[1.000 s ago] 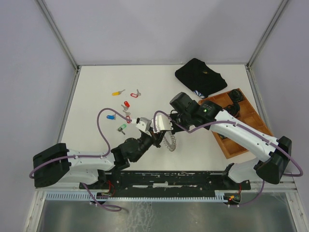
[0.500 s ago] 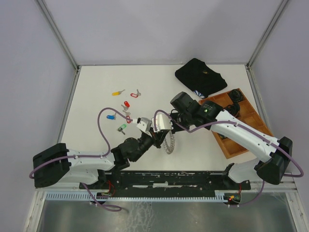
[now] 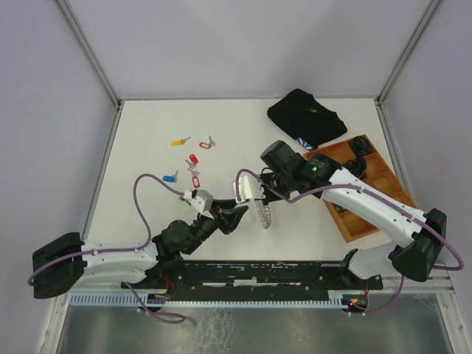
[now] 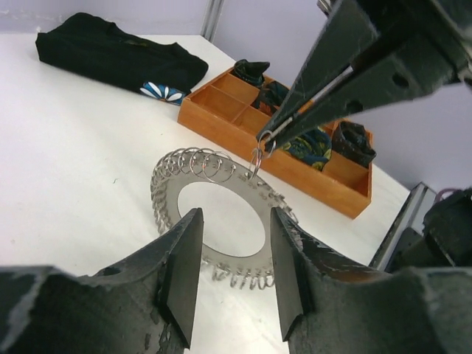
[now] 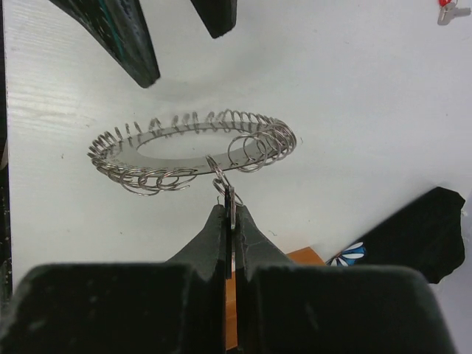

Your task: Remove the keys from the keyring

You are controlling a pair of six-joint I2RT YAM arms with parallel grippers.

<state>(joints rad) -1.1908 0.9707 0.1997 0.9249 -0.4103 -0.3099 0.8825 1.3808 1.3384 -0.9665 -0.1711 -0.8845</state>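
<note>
"Keyring, where was it?"

"Hanging over the white counter, near the front and middle. The right fingers were pressed closed on 1 small wire loop at its rim, and the whole ring dangled from that loop."

"Was it touching the counter?"

"No. It hung tilted, with its shadow below it."

"And the left fingers?"

"Spread apart and gripping nothing. They sat just beside the keyring, on its left, with the tips pointed at it but not touching."

"Where were the keys?"

"Loose on the counter, well to the left of the keyring and behind the left arm. They had yellow, red and blue heads."

"Anything else?"

"A wooden tray with compartments stood on the right, and a black cloth lay behind it."
</note>
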